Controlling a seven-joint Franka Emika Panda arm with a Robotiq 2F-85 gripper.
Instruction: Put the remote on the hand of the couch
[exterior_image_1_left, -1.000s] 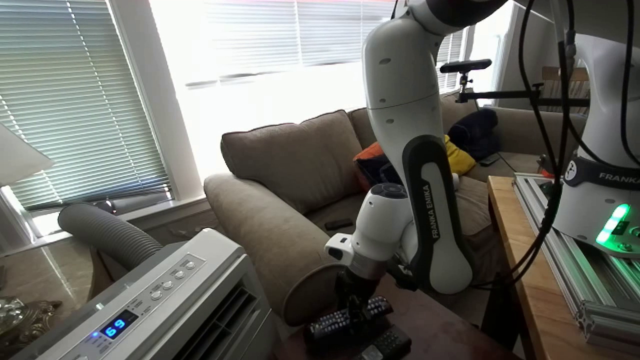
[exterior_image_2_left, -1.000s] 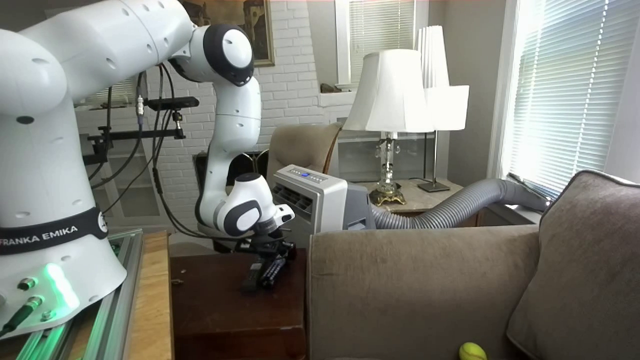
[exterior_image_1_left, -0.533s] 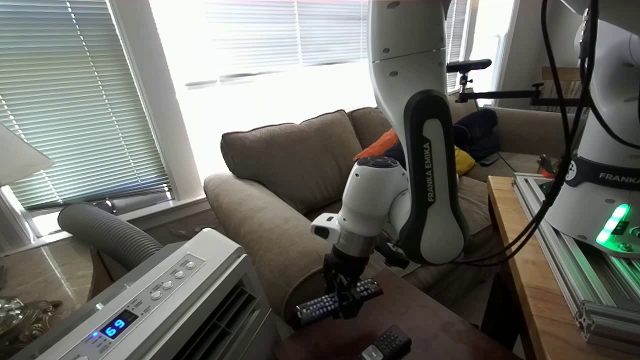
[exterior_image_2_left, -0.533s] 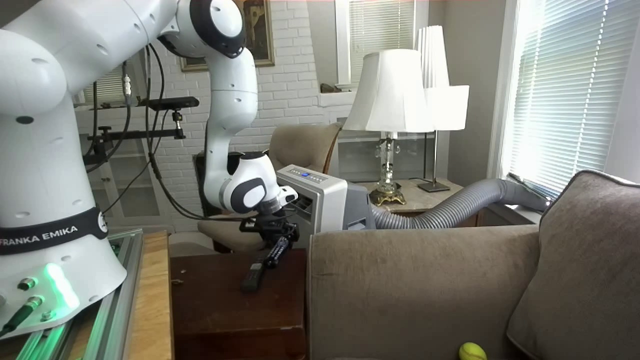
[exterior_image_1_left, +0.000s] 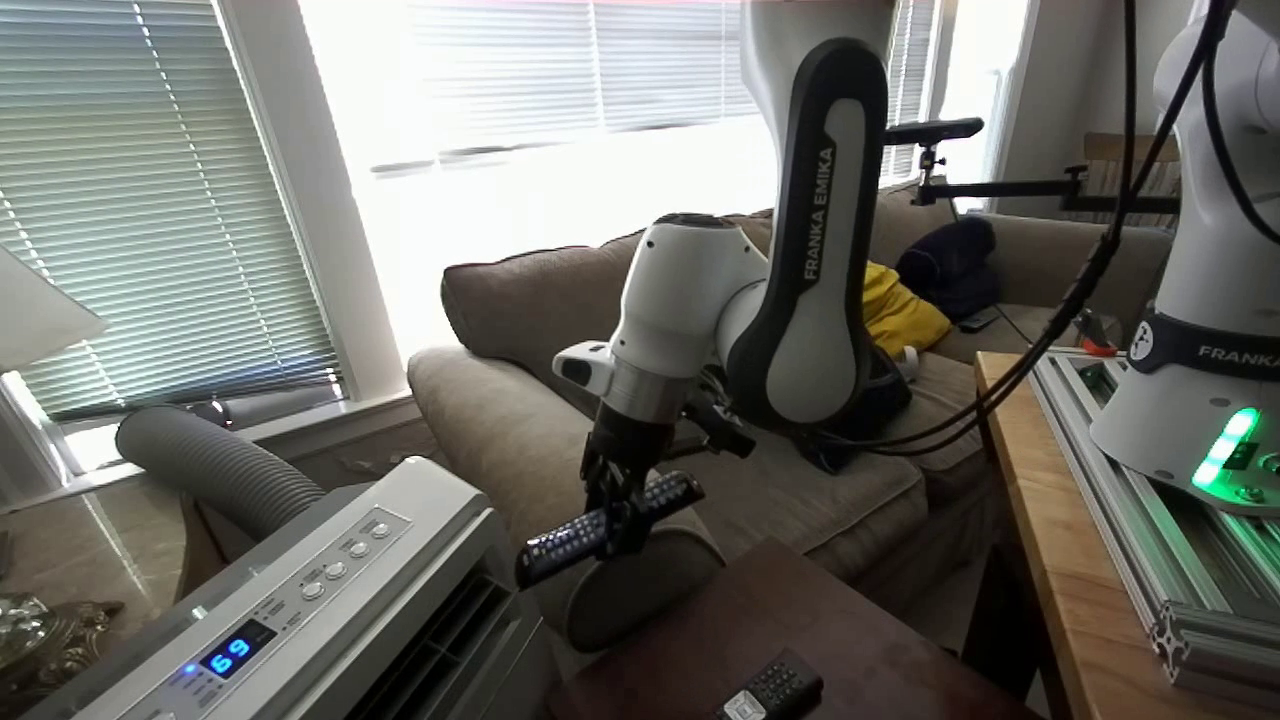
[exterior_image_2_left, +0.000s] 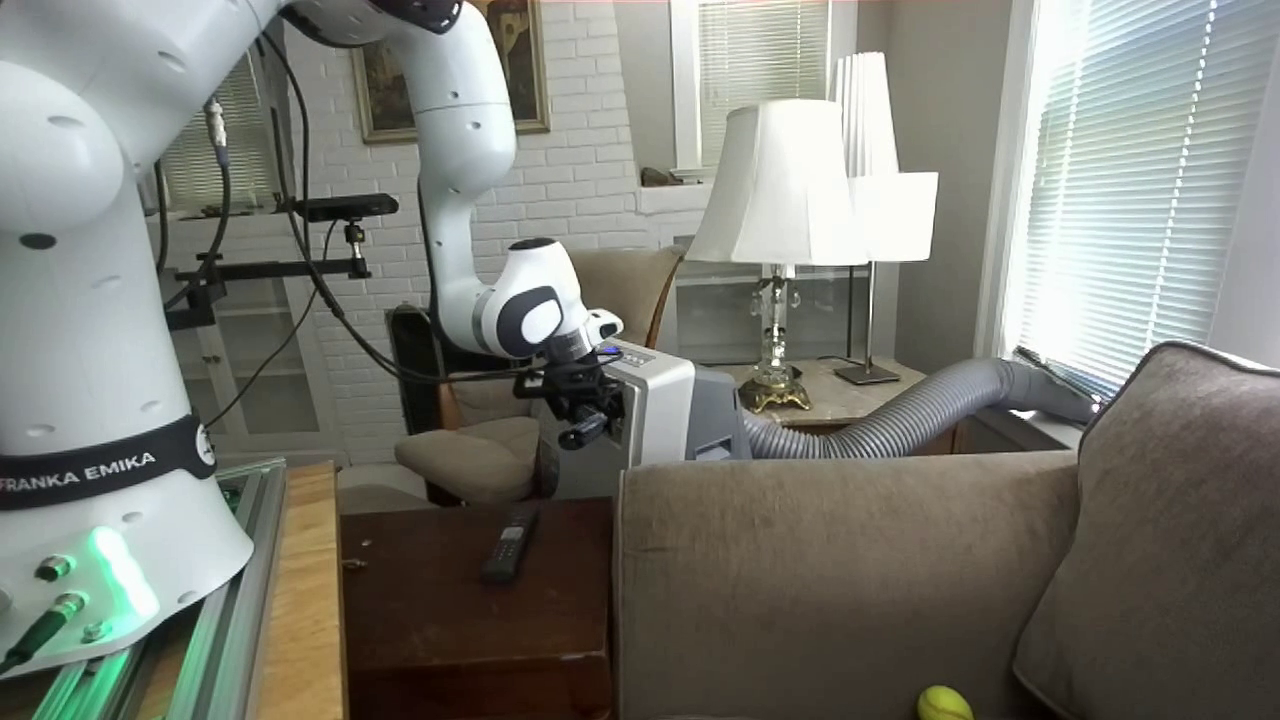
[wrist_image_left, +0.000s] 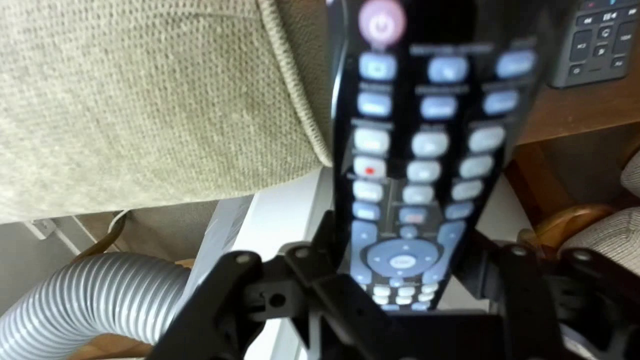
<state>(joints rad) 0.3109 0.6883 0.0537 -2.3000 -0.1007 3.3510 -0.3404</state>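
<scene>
The remote (exterior_image_1_left: 565, 545), long and black with rows of pale buttons, is held in the air by my gripper (exterior_image_1_left: 622, 525), shut across its width. In the wrist view the remote (wrist_image_left: 405, 200) lies between the fingers of my gripper (wrist_image_left: 407, 245). In an exterior view only the remote's dark end (exterior_image_2_left: 583, 432) shows under the gripper, above the far edge of the small table. The hand of the couch, a wide olive-tan padded armrest (exterior_image_1_left: 500, 410), is beside the remote and apart from it in an exterior view (exterior_image_2_left: 850, 560). It fills the upper left of the wrist view (wrist_image_left: 150, 100).
A shorter dark device (exterior_image_2_left: 510, 545) lies on the reddish-brown table (exterior_image_2_left: 470, 620). A white air conditioner (exterior_image_1_left: 400, 590) with a grey hose (exterior_image_1_left: 215, 465) stands close to the gripper. A couch back cushion (exterior_image_2_left: 1160, 540) and a tennis ball (exterior_image_2_left: 943, 703) are beyond the armrest.
My gripper has lifted the remote off the table, away from the shorter device, and carried it up toward the armrest's front end and the air conditioner. The shorter device has stayed on the table.
</scene>
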